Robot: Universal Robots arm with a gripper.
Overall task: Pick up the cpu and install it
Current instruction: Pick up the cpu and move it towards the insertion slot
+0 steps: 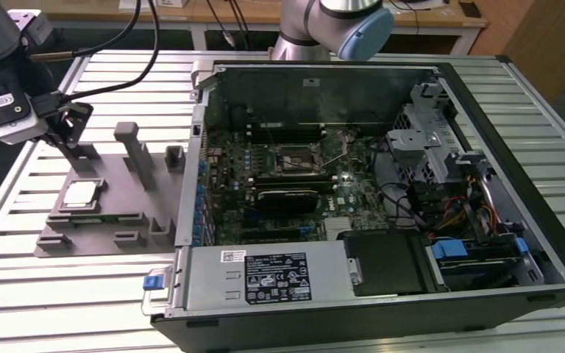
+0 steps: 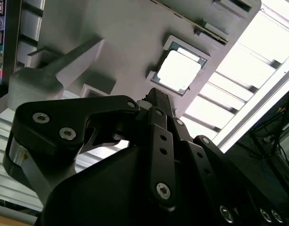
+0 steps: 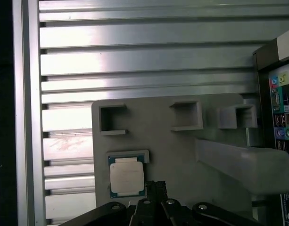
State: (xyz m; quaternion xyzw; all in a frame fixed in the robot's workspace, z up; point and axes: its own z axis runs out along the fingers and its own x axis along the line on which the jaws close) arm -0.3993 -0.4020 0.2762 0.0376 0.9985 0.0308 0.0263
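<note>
The cpu [image 1: 79, 194], a small square chip with a silvery top, lies flat in a recess of the grey fixture tray [image 1: 126, 213] at the exterior view's left. My gripper [image 1: 73, 152] hangs just above and behind the chip, apart from it. Both wrist views show the cpu [image 2: 178, 70] [image 3: 127, 178] close beside the tips of my gripper [image 2: 156, 94] [image 3: 156, 184]. The black fingers [image 2: 159, 110] are pressed together with nothing between them. The motherboard's socket [image 1: 297, 158] sits inside the open computer case [image 1: 361, 184].
The tray carries upright grey posts [image 1: 133, 151] and small empty pockets [image 3: 111, 118] around the chip. The case wall [image 1: 196, 176] rises right beside the tray. Slatted metal table [image 1: 86, 294] surrounds both. A pale grey heatsink block [image 1: 288, 197] sits on the motherboard.
</note>
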